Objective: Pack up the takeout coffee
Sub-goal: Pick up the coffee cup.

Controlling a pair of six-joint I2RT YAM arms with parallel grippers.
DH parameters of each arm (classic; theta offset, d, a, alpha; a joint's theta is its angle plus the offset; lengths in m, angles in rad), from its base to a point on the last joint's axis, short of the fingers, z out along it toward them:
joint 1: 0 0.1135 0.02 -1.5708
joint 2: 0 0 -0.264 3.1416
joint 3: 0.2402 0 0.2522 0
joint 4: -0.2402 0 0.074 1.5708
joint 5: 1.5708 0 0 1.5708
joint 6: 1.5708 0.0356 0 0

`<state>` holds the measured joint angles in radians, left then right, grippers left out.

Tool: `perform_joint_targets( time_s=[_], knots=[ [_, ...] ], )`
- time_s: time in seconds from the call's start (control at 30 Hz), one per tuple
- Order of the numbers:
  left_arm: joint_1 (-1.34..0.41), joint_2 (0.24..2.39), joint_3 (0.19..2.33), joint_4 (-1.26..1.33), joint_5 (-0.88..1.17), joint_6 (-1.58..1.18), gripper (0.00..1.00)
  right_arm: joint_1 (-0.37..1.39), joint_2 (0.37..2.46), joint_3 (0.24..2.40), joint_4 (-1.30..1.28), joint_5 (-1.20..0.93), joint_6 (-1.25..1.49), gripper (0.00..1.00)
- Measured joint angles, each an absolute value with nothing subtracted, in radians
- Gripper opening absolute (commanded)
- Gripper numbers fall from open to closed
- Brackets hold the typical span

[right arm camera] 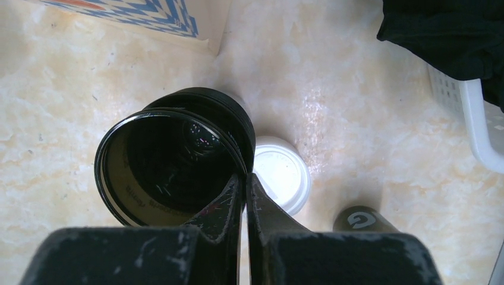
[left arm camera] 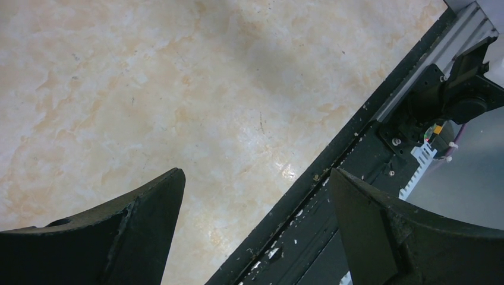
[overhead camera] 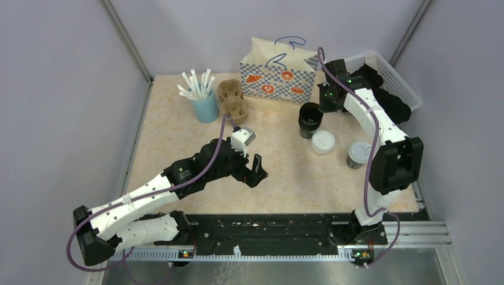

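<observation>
First, the right gripper (right arm camera: 245, 178): its jaws are pinched together on the near rim of an open black cup (right arm camera: 172, 157), with the rim caught between them. The cup's mouth lies just ahead of the jaws and to their left. A second rim shows inside it, but I cannot tell whether two cups are nested.

Just right of the jaws, close beside the cup, a loose white lid (right arm camera: 280, 172) lies flat on the table (right arm camera: 356, 119). Further right is a second cup (right arm camera: 358, 219), dark with a G mark. The top view shows it standing upright with a pale lid on. Ahead of the jaws, past the open cup, is the corner of a blue-checked paper bag (right arm camera: 148, 10). Far to the right, a white basket (right arm camera: 469, 119) holds something black.

The left gripper (left arm camera: 255, 172) hangs over bare table with its jaws spread wide and nothing between them. Below and to the right of these jaws runs the black rail (left arm camera: 333, 196) at the table's near edge.

In the top view, a brown carrier (overhead camera: 233, 98) and a light-blue straw cup (overhead camera: 205, 107) stand beyond the left jaws, well apart from them and left of the bag.

The tabletop is beige and marbled. Pale lilac walls (overhead camera: 71, 89) close it in on three sides.
</observation>
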<state>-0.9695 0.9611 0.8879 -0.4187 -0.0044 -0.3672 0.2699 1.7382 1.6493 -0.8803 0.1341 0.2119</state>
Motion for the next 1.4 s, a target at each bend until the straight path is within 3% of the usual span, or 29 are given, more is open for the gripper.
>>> perform_joint_targets(
  time_s=[0.37,0.7,0.77,1.4],
  knots=[
    [-0.970,0.962,0.888,-0.418,0.019,-0.366,0.99,0.281,1.773,1.650,-0.888,0.149,0.173,0.16],
    [-0.970,0.965,0.888,-0.418,0.022,-0.364,0.98,0.315,1.795,1.659,-0.905,0.214,0.135,0.07],
    [-0.970,0.965,0.888,-0.418,0.022,-0.364,0.99,0.322,1.797,1.662,-0.910,0.229,0.131,0.00],
    [-0.970,0.966,0.888,-0.418,0.022,-0.364,0.99,0.329,1.794,1.716,-0.932,0.230,0.179,0.00]
  ],
)
